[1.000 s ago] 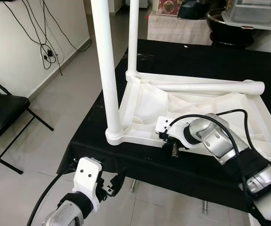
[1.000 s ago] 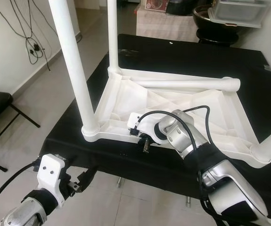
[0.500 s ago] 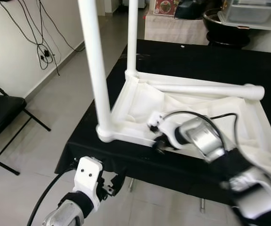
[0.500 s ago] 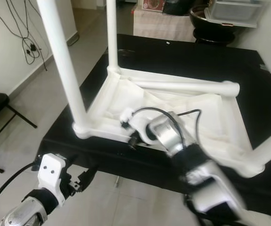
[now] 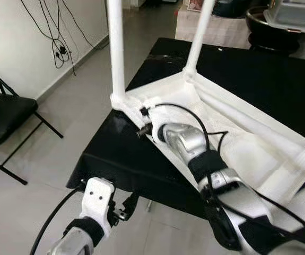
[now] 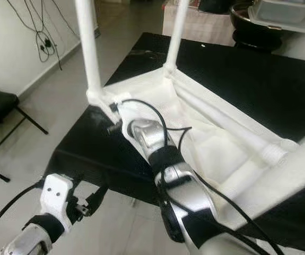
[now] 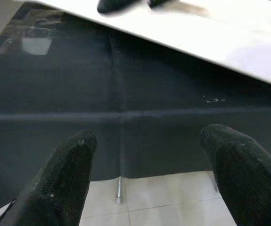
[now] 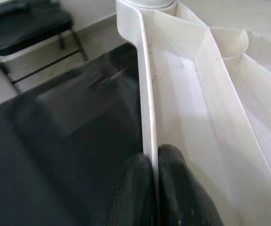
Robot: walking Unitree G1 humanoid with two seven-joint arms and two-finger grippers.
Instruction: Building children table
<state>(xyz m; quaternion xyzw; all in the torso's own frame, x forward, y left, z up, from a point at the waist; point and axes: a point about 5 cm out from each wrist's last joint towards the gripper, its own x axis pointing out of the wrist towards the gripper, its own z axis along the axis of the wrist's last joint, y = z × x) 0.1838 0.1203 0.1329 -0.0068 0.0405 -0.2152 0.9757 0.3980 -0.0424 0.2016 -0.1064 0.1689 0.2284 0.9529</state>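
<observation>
The white children's table (image 5: 258, 154) lies upside down on the black-clothed table (image 5: 115, 159). Two white legs (image 5: 116, 48) (image 5: 199, 34) stand up from its far corners, and a loose leg (image 6: 221, 119) lies along its underside. My right gripper (image 5: 141, 132) is shut on the table's thin white rim (image 8: 147, 108), just short of the corner with the nearer upright leg. My left gripper (image 7: 149, 135) hangs open and empty, low in front of the black cloth's front edge (image 7: 126, 174).
A black folding chair (image 5: 3, 114) stands on the floor to the left, under cables (image 5: 62, 50) hanging on the wall. A black bowl (image 5: 269, 21) and a clear container (image 5: 295, 13) sit beyond the table's far end. Grey tiled floor (image 5: 46, 159) lies to the left.
The white table has swung on the cloth: its near-left corner moved away from me, so the near rim now runs diagonally. My right gripper went with the rim. The left gripper stayed put.
</observation>
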